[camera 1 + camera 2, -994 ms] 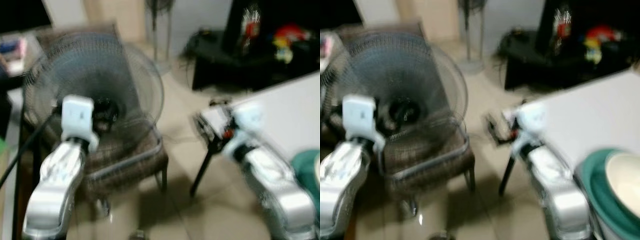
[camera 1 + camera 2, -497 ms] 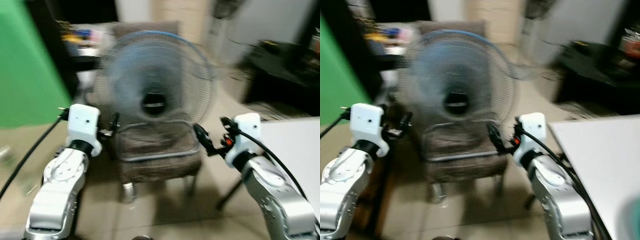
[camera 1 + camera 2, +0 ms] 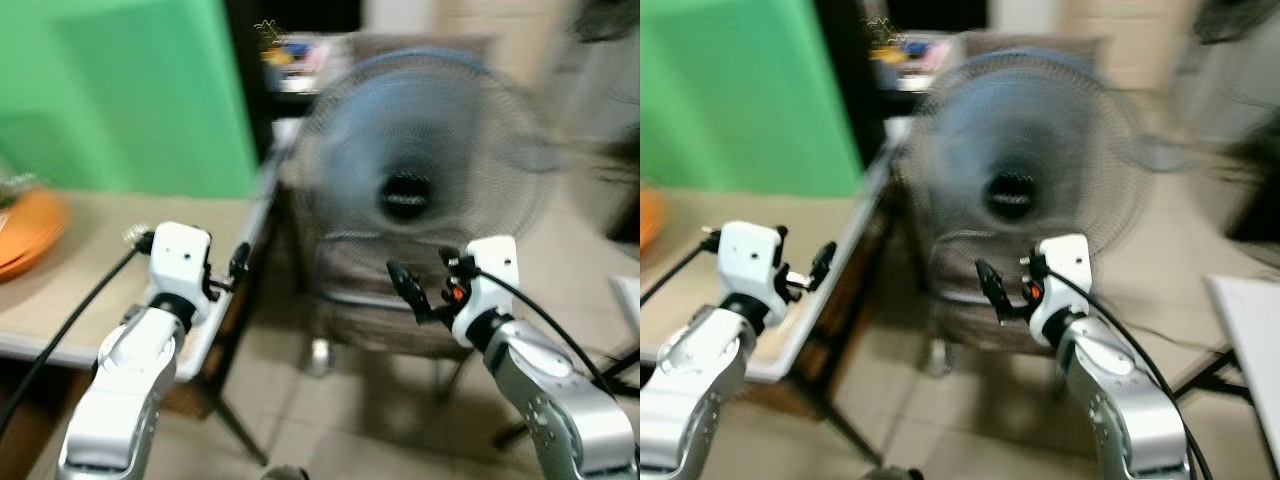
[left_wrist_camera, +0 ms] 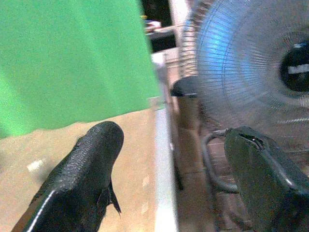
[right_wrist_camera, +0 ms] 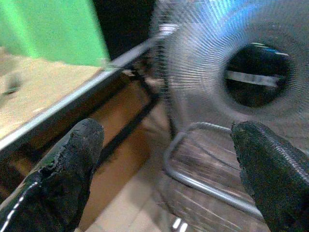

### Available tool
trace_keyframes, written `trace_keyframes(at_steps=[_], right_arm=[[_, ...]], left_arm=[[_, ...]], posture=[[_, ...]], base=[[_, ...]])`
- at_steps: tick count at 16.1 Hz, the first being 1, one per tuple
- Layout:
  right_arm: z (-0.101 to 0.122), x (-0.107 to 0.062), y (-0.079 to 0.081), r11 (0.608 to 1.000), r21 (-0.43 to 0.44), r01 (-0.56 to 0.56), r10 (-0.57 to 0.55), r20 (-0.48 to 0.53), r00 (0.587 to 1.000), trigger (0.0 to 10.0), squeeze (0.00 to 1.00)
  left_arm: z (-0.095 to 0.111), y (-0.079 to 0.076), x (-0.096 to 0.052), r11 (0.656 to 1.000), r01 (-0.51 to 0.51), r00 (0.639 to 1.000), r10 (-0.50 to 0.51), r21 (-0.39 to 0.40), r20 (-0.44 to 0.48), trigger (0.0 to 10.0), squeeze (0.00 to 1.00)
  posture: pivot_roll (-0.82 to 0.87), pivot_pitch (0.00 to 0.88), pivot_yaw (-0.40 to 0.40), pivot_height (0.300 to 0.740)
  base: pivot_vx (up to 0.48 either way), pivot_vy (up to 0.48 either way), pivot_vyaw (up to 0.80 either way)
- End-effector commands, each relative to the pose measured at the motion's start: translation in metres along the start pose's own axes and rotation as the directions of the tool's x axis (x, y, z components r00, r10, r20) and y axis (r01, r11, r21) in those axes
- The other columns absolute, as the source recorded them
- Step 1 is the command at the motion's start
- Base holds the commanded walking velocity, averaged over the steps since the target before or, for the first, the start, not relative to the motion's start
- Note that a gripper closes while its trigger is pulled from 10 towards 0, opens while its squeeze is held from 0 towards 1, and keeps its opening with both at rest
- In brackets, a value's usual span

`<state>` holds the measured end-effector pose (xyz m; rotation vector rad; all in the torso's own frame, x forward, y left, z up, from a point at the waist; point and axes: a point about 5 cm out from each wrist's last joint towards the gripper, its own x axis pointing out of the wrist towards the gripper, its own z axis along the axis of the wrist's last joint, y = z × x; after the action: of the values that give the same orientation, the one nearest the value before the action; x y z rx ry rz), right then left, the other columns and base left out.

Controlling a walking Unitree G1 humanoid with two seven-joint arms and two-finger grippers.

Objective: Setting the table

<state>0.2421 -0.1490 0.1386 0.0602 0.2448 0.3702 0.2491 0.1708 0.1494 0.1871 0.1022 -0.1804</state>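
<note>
While I carry nothing: both grippers, left (image 3: 238, 268) and right (image 3: 408, 290), gape.
Risk: fan (image 3: 425, 195) just beyond my right fingertips; blurred view could cause a bump.

Surface (image 3: 100, 250): tan top, pale rim, dark legs, backed by a green panel (image 3: 120, 90). Orange dish (image 3: 25, 230) on it, at the end far from the fan (image 3: 420, 190). Tiled floor (image 3: 330, 420) carries a chair (image 3: 380, 320) holding that fan, just beside the surface
</note>
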Motion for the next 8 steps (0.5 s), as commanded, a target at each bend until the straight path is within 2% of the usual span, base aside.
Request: trace_keyframes(at_steps=[1,4,7,8], right_arm=[[0.004,0.002,0.004,1.000,0.009,-0.028,0.028,0.009,1.000,10.0,1.00],[0.004,0.004,0.005,0.999,-0.006,-0.040,0.040,0.007,0.999,10.0,1.00],[0.002,0.007,0.002,1.000,-0.014,-0.007,0.007,-0.003,1.000,10.0,1.00],[0.002,0.007,0.002,1.000,-0.014,-0.005,0.005,-0.003,1.000,10.0,1.00]], left_arm=[[0.001,0.003,0.000,1.000,-0.009,1.000,0.009,0.005,-0.008,10.0,0.00],[-0.002,0.009,0.000,0.999,-0.043,0.999,0.044,0.020,-0.029,10.0,0.00],[0.004,0.015,0.001,0.998,-0.067,0.998,0.067,0.007,0.002,10.0,0.00],[0.005,0.016,0.001,0.998,-0.064,0.998,0.064,0.003,0.005,10.0,0.00]], posture=[[0.12,0.000,0.050,0.740],[0.13,0.000,0.046,0.740],[0.13,0.000,0.043,0.740],[0.13,0.000,0.044,0.740]], base=[[0.000,0.000,0.80],[0.000,0.000,0.80],[0.000,0.000,0.00],[0.247,0.000,0.00]])
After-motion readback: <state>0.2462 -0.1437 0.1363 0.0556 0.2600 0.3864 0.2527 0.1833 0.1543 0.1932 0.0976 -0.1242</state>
